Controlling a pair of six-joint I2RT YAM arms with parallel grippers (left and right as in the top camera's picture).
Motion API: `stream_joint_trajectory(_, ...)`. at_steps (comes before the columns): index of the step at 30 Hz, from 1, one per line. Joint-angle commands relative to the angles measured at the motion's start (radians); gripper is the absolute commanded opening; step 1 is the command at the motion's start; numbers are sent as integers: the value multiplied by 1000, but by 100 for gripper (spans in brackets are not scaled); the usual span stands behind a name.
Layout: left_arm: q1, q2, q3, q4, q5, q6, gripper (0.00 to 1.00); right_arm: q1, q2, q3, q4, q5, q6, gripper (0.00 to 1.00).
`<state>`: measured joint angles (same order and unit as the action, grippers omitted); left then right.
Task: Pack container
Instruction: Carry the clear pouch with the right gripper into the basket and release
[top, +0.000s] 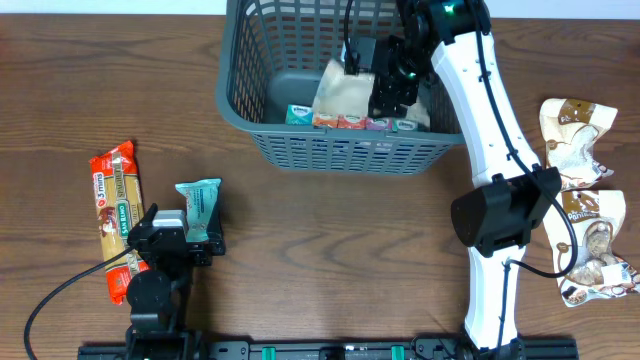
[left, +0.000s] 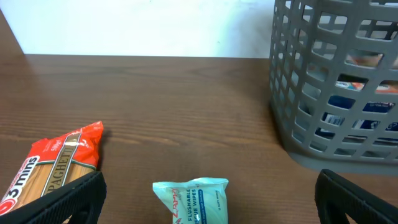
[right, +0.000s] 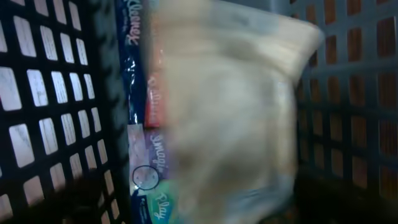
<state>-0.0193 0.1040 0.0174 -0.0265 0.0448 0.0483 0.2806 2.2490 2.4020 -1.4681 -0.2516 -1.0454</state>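
The container (top: 340, 150) is a dark grey slotted basket at the back centre. Inside it a beige packet (top: 345, 95) lies over a row of tissue packs (top: 380, 123). My right gripper (top: 395, 88) hangs inside the basket just above that packet. In the right wrist view the beige packet (right: 230, 112) is blurred and fills the space between dark fingers set wide apart. My left gripper (top: 185, 235) stands open low over the table. A pale green wipes packet (left: 194, 199) lies below its fingers (left: 68, 199), untouched.
An orange spaghetti pack (top: 118, 215) lies left of the wipes. Two beige snack bags (top: 575, 140) (top: 595, 245) lie at the right edge of the table. The right arm stretches from the front edge to the basket.
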Motion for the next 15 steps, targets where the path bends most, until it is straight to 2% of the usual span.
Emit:
stream_joint_trajectory(1,-4,3,-13,-44,-30,-10,99,11,-36,8,-2,-11,5,93)
stream_joint_trajectory(9,-4,3,-13,-44,-30,-10,99,-24,-213,61,59,-11,14,93)
stream_joint_trajectory(12,-4,3,-13,-44,-30,-10,99,-97,-312,70,167,-11,158,92)
stream_joint_trajectory(15,-4,3,-13,-44,-30,-10,99,-220,-388,70,293,-3,409,94)
